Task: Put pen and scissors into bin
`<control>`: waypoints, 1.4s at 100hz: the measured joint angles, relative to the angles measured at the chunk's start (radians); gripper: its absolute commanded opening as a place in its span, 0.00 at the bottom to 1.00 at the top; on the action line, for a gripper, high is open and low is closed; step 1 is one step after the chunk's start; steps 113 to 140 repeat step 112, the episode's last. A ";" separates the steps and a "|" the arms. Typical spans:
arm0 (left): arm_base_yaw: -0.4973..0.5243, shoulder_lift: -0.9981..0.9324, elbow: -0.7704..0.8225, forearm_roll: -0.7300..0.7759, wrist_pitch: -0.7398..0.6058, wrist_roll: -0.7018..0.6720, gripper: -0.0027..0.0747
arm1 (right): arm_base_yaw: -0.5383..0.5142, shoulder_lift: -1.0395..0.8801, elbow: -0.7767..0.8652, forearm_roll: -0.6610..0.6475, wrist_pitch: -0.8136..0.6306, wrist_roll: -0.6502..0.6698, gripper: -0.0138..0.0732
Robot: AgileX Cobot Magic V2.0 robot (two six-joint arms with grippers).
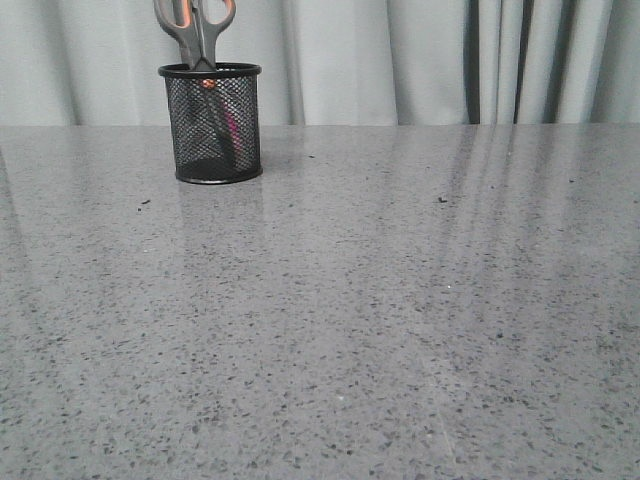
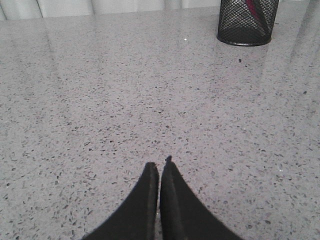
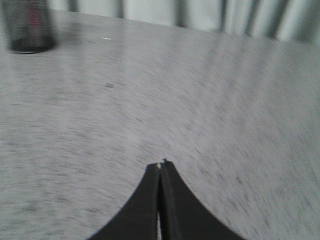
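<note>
The bin [image 1: 210, 123] was pictured near the far left corner of the bench [image 1: 380, 320], upright on its base and well apart from both arms. The scissors [image 1: 196, 30] were seen standing in it, blades down, handles projecting above the rim; the pen [image 1: 230, 130] was glimpsed as a magenta streak behind the mesh, leaning inside. Both items were judged to be delivered, so the task appeared complete. The left gripper [image 2: 160, 167] was shown pressed together and empty above bare bench, and the right gripper [image 3: 161, 164] likewise drawn tight with nothing between its fingers, its view smeared by motion blur. A tip-over was considered the remaining risk: the tall handles made the light cup top-heavy, and a careless sweep of an arm past that corner could have toppled it.
</note>
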 measured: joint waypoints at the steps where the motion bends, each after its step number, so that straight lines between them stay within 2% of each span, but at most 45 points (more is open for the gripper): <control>1: 0.000 0.000 0.000 0.000 0.000 0.000 0.01 | -0.011 0.000 0.017 0.005 -0.009 -0.002 0.08; 9: 0.000 0.000 0.000 0.000 0.000 0.000 0.01 | -0.113 -0.013 0.092 0.036 -0.070 -0.009 0.08; 19: 0.000 0.000 0.000 0.000 0.000 0.000 0.01 | -0.186 -0.078 0.103 0.050 -0.063 -0.010 0.08; 32: 0.000 0.000 0.000 0.000 0.002 0.000 0.01 | -0.232 -0.167 0.103 0.071 0.052 -0.010 0.08; 38: 0.000 0.000 0.000 0.000 0.002 0.000 0.01 | -0.238 -0.172 0.103 0.075 0.088 -0.010 0.08; 140: 0.000 0.000 0.000 0.000 0.002 0.000 0.01 | -0.240 -0.176 0.103 0.077 0.090 -0.013 0.08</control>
